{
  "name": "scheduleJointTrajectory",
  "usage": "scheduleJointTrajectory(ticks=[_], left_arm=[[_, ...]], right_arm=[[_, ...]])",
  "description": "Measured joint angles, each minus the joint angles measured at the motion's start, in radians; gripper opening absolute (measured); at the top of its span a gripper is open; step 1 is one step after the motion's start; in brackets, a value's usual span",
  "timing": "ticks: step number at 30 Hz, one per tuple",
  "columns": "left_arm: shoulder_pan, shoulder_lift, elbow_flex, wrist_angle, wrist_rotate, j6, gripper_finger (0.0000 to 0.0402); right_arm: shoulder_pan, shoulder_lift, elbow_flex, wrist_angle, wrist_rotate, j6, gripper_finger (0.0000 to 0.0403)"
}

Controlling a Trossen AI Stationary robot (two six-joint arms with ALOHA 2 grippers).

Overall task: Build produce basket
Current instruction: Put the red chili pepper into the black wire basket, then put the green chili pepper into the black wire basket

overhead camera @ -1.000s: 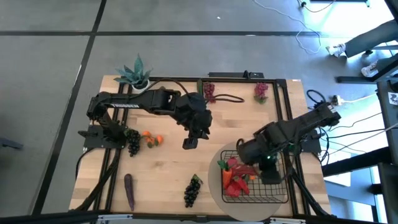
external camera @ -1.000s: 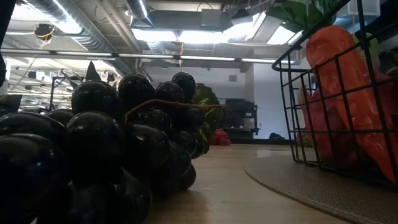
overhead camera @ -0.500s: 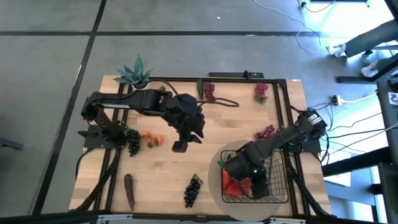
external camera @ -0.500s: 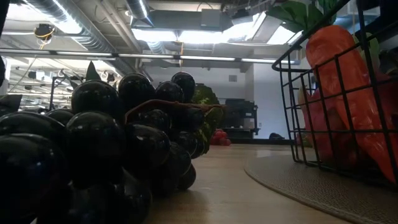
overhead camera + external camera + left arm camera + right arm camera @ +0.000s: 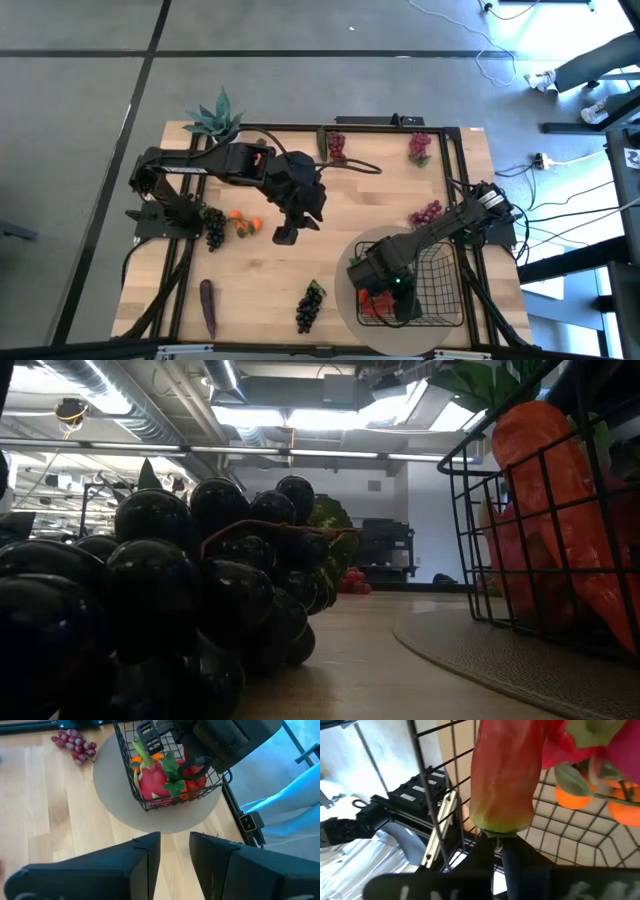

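Observation:
The black wire basket [image 5: 448, 288] stands on the round beige mat [image 5: 352, 318] at the table's near right. It holds a pink dragon fruit [image 5: 151, 778], tangerines [image 5: 570, 795] and a carrot [image 5: 545, 490]. My right gripper [image 5: 498, 847] reaches down into the basket and is shut on the green end of a red-orange vegetable [image 5: 505, 775]. I cannot tell whether that vegetable is a chili or a carrot. My left gripper [image 5: 287, 235] hangs over the middle of the table, narrowly open and empty; it also shows in the left wrist view [image 5: 175, 845]. My right gripper pinches the red-orange vegetable's yellow-green end [image 5: 498, 827] between its two fingertips, coming slanting from above and the table's right. The vegetable stretches away from the fingers beside the basket's wire wall [image 5: 422, 770]. What its far end rests on is hidden.
Loose on the table lie dark grapes [image 5: 310, 305] near the front, an eggplant [image 5: 208, 308], more dark grapes [image 5: 213, 228] and tangerines [image 5: 245, 225] at the left. Red grapes [image 5: 425, 213] lie right of centre, two more bunches [image 5: 337, 147] at the back, and a spiky potted plant [image 5: 218, 118] at the far left.
My right gripper has gone toward the table's near left and down, deeper into the basket, and the arm now covers most of the red produce there. The red grapes behind it have come into view. My left gripper has drifted toward the table's left edge.

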Motion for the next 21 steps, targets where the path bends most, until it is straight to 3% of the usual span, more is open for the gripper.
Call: scheduleJointTrajectory(ticks=[11, 21], left_arm=[[0.0, 0.0, 0.0, -0.009, 0.0, -0.002, 0.0093], [0.0, 0.0, 0.0, -0.095, -0.051, -0.089, 0.0093]], right_arm=[[0.0, 0.0, 0.0, 0.008, 0.051, -0.013, 0.0071], [-0.026, -0.022, 0.001, -0.015, 0.033, -0.036, 0.0078]])
